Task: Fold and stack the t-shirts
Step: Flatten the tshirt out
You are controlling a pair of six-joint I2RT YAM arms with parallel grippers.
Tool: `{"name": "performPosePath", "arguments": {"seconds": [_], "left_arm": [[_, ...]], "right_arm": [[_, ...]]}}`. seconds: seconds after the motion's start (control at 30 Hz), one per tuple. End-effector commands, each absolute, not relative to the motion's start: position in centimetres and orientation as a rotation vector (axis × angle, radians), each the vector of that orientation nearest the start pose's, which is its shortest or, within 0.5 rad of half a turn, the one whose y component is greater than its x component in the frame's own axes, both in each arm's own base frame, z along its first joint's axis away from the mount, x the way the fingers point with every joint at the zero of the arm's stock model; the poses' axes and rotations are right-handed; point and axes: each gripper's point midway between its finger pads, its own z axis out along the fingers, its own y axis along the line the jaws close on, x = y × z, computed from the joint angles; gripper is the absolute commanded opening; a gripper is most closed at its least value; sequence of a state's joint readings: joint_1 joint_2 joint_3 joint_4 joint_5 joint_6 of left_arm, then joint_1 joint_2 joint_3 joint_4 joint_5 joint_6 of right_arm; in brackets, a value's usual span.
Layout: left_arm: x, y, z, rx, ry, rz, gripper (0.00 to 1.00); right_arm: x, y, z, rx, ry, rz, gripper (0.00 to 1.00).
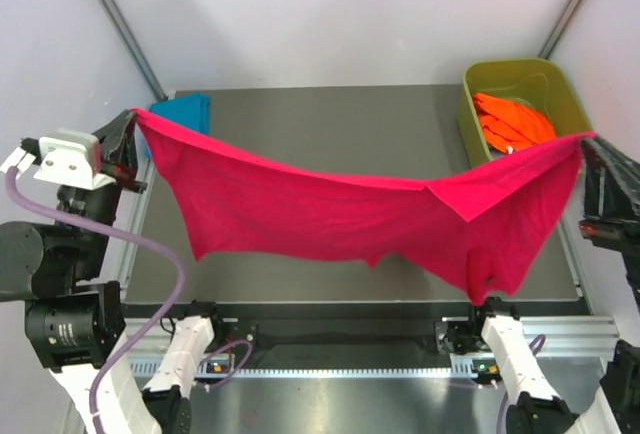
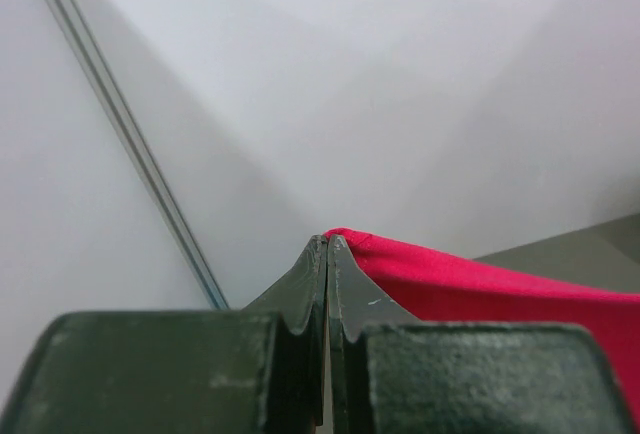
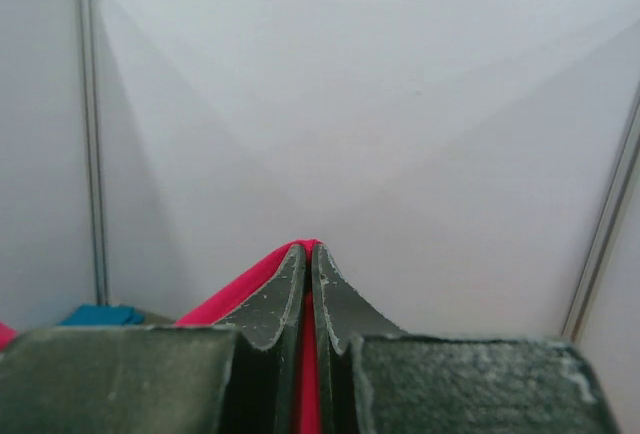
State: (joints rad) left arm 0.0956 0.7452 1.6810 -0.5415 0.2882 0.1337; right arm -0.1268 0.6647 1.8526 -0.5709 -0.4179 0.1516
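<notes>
Both pairs of jaws were pinched tight on cloth. The left gripper held one corner of the crimson-pink soft t-shirt and the right gripper the opposite corner. It hung stretched above the grey table, sagging toward the near edge, not yet folded. A teal-blue t-shirt, seemingly folded, lay at the far left corner. Bright orange t-shirts waited in the olive-green plastic tub at the far right corner.
</notes>
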Motion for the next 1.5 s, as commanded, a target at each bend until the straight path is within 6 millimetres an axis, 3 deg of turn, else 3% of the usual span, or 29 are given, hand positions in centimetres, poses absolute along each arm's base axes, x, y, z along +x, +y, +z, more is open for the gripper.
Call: {"name": "performPosePath", "arguments": {"seconds": [0.0,0.07,0.17,0.23,0.27,0.33,0.37,0.43,0.5,0.73,0.77,0.8,0.83,0.87,0.9,0.93,0.97,1.0,1.03,1.07,1.1,1.13,1.17,1.2,1.23,1.27,1.33,1.37,1.47], "left_arm": [[17.1,-1.9,61.7,0.240,1.058,0.094,0.00],[17.4,-1.5,62.7,0.218,1.040,0.100,0.00],[18.9,-1.5,62.7,0.220,1.057,0.092,0.00],[20.8,-1.3,60.9,0.222,1.117,0.082,0.00],[21.6,-1.5,59.9,0.235,1.143,0.075,0.00],[23.9,-1.6,56.6,0.256,1.234,0.050,0.00],[24.6,-2.0,55.5,0.285,1.263,0.032,0.00],[26.9,-2.1,51.4,0.306,1.364,0.002,0.00],[28.4,-2.5,48.5,0.340,1.434,-0.025,0.00],[36.3,-3.1,34.0,0.394,1.776,-0.182,0.00],[37.2,-3.1,32.7,0.392,1.805,-0.198,0.00],[38.1,-3.3,31.4,0.405,1.837,-0.223,0.00],[39.9,-3.1,28.3,0.411,1.917,-0.241,0.00],[40.8,-3.1,27.0,0.408,1.949,-0.253,0.00],[41.9,-3.0,26.4,0.407,1.966,-0.258,0.00],[43.4,-3.0,23.5,0.418,2.030,-0.290,0.00],[44.4,-3.0,22.4,0.414,2.056,-0.304,0.00],[46.2,-2.8,20.6,0.399,2.100,-0.319,0.00],[47.2,-2.7,19.8,0.384,2.120,-0.325,0.00],[48.1,-2.6,19.2,0.378,2.134,-0.327,0.00],[49.9,-2.5,18.1,0.370,2.152,-0.330,0.00],[50.8,-2.3,17.7,0.357,2.157,-0.324,0.00],[51.7,-2.0,17.3,0.349,2.163,-0.301,0.00],[53.2,-1.8,16.7,0.349,2.165,-0.290,0.00],[54.0,-1.6,16.4,0.353,2.163,-0.269,0.00],[54.8,-1.2,16.1,0.346,2.166,-0.243,0.00],[56.6,-0.8,15.2,0.339,2.171,-0.217,0.00],[57.7,-0.2,15.8,0.328,2.155,-0.184,0.00],[59.3,0.3,13.8,0.317,2.178,-0.162,0.00]], "right_arm": [[8.9,5.4,65.6,-0.189,0.958,0.171,0.00],[7.7,5.6,67.8,-0.194,0.901,0.161,0.00],[9.1,5.6,69.2,-0.207,0.894,0.164,0.00],[11.2,5.5,69.0,-0.209,0.915,0.173,0.00],[13.9,5.1,67.4,-0.196,0.976,0.193,0.00],[16.4,5.2,65.7,-0.199,1.025,0.231,0.00],[19.4,4.8,63.0,-0.184,1.104,0.257,0.00],[22.1,4.9,60.6,-0.182,1.166,0.305,0.00],[26.2,4.7,56.2,-0.163,1.288,0.356,0.00],[38.1,4.1,43.6,-0.121,1.596,0.428,0.00],[40.7,4.5,40.5,-0.129,1.669,0.440,0.00],[42.1,4.6,38.9,-0.128,1.704,0.446,0.00],[43.5,4.8,37.7,-0.134,1.732,0.453,0.00],[45.8,5.7,34.0,-0.164,1.810,0.468,0.00],[47.0,6.2,32.4,-0.184,1.849,0.472,0.00],[48.3,6.6,31.8,-0.198,1.860,0.473,0.00],[50.2,7.5,28.1,-0.215,1.934,0.502,0.00],[51.2,7.8,26.6,-0.222,1.965,0.510,0.00],[52.8,7.7,27.3,-0.226,1.946,0.499,0.00],[54.4,9.7,23.6,-0.241,2.013,0.545,0.00],[55.4,9.9,22.6,-0.240,2.035,0.552,0.00],[57.2,10.1,24.3,-0.252,1.993,0.546,0.00],[58.9,10.3,20.7,-0.240,2.052,0.561,0.00],[59.8,10.3,19.8,-0.234,2.072,0.561,0.00],[61.5,10.0,21.8,-0.237,2.019,0.542,0.00],[62.9,9.8,18.7,-0.203,2.062,0.539,0.00],[64.9,9.4,19.6,-0.185,2.017,0.514,0.00],[65.8,9.2,17.9,-0.166,2.026,0.498,0.00],[67.1,9.0,16.7,-0.137,2.012,0.467,0.00]]}}
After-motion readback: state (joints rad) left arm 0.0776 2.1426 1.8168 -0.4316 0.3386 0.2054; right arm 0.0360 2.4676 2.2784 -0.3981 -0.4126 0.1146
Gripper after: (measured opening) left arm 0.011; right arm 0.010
